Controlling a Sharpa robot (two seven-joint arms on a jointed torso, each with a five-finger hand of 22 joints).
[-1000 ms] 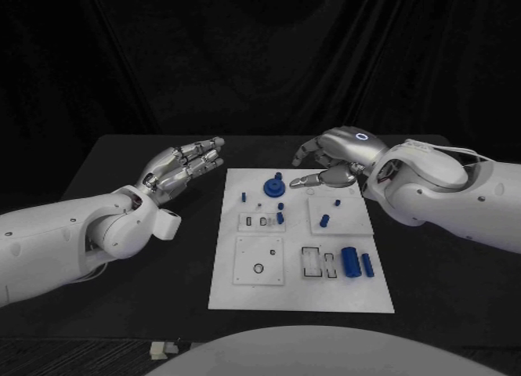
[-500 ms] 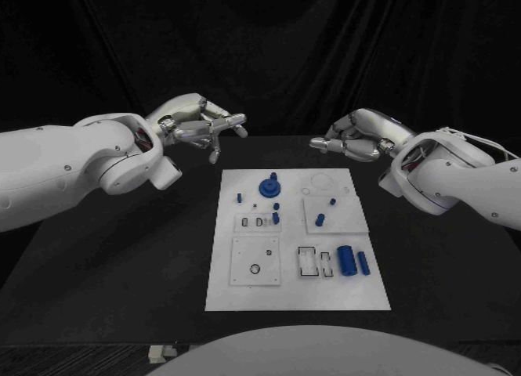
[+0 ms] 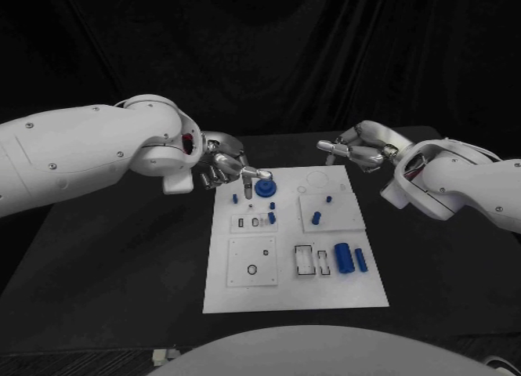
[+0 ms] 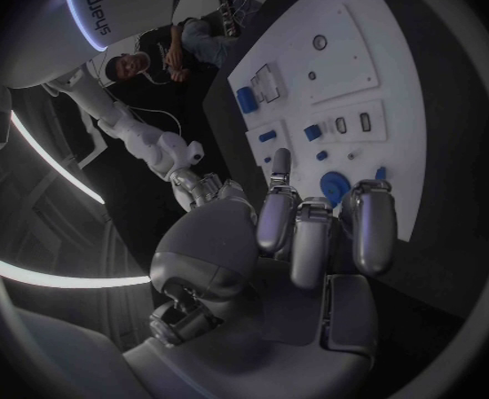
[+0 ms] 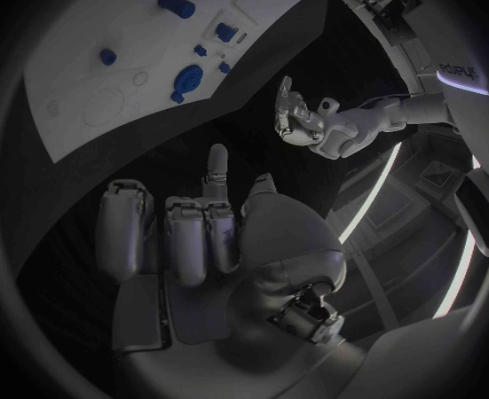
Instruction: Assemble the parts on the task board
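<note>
Now | left hand (image 3: pixel 229 168) curled, empty | right hand (image 3: pixel 356 147) curled, empty | fingertips unclear

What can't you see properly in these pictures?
- Head view: the left hand covers the task board's far left corner.
- Head view: the tiny dark slots are too small to tell if they are filled.
- Left wrist view: the fingers hide part of the blue gear-shaped part.

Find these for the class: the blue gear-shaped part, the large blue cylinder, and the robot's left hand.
Blue gear-shaped part (image 3: pixel 265 189): head view, on its round top.
Large blue cylinder (image 3: pixel 344 257): head view, mid-length on its side.
Left hand (image 3: pixel 224 167): head view, on the hand's middle.
</note>
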